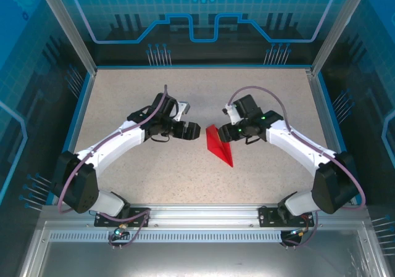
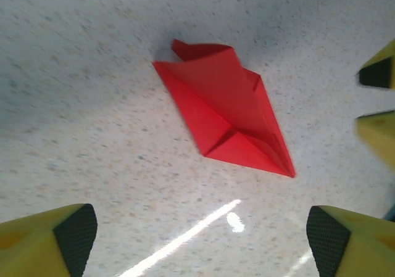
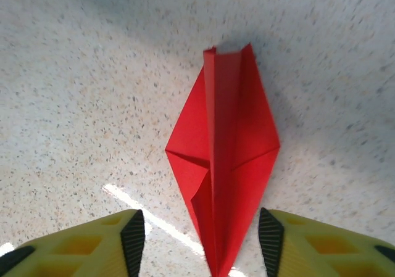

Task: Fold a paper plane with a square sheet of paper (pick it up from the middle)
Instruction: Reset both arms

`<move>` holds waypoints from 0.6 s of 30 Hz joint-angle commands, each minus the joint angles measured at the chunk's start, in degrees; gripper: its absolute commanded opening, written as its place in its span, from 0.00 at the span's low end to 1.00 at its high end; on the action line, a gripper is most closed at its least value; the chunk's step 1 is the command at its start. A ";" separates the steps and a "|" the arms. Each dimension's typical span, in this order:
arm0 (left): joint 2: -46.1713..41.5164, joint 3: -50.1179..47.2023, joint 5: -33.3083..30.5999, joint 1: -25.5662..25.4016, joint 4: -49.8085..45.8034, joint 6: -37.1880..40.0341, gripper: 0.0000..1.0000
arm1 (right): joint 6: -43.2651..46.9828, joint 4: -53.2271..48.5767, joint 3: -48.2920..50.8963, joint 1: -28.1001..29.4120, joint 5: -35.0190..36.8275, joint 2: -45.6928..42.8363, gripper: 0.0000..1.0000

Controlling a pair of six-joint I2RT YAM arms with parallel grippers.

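The square sheet of paper is folded into a slim red paper plane (image 1: 220,145) that lies on the speckled table (image 1: 154,178), between the two arms. It has a raised centre ridge (image 3: 217,135) and a pointed nose. My left gripper (image 1: 196,131) stands open just left of it, touching nothing; in the left wrist view the paper plane (image 2: 228,110) lies ahead of the wide-apart left gripper (image 2: 200,246). My right gripper (image 3: 202,243) is open too, its pads well above the paper plane (image 3: 225,160). In the top view the right gripper (image 1: 227,131) hovers at the plane's right edge.
The yellow fingers (image 2: 378,73) of the right gripper show at the right edge of the left wrist view. Blue panels and an aluminium frame (image 1: 324,49) wall in the table on three sides. Bare tabletop lies in front of the plane and behind both arms.
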State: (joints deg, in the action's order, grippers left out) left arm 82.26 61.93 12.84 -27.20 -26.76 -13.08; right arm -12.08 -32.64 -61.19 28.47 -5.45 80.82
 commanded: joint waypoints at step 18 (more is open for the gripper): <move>-6.28 -28.34 -27.50 23.33 38.90 9.24 0.99 | 5.82 46.92 32.87 -27.11 13.27 -13.11 0.99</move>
State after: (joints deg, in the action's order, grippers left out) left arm 75.70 34.94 -12.97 -5.96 1.63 -5.45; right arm -7.42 3.64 -30.17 4.01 5.32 67.09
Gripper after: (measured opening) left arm 0.986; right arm 0.991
